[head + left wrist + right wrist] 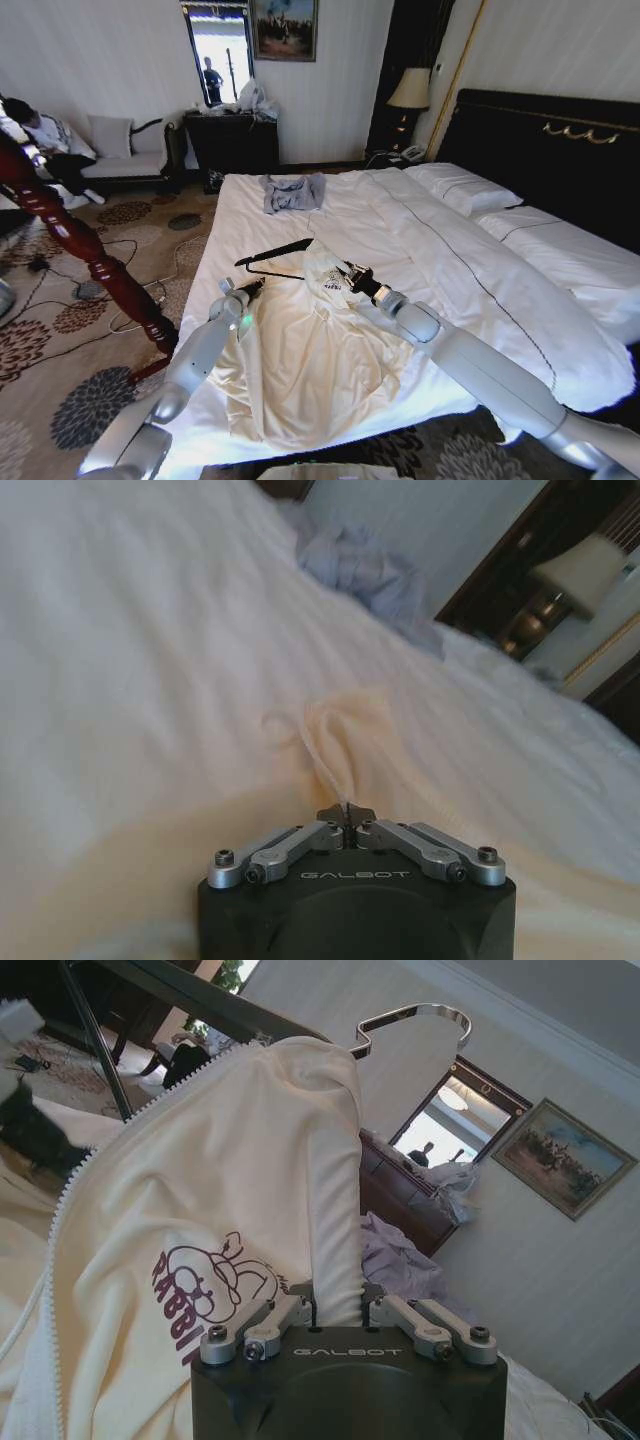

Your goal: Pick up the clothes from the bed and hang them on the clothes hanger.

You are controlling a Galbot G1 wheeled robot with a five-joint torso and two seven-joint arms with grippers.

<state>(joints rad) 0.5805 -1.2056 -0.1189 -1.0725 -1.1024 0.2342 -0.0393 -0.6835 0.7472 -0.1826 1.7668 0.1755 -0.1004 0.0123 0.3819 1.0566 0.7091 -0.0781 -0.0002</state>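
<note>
Lying spread near the foot of the wide white-sheeted bed [330, 210], the cream soft-fabric zip garment [310, 360] has its shoulder draped over the thin black hanger [275, 255]. The right gripper [340, 1310] has its fingers clenched on the garment's collar edge. The left gripper [345, 815] pinches a cream fold against the sheet.

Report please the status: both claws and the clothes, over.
Left claw shut on the clothes at the bed edge. Right claw shut on collar fabric, lifted against the clothes hanger. Nothing in the way.
</note>
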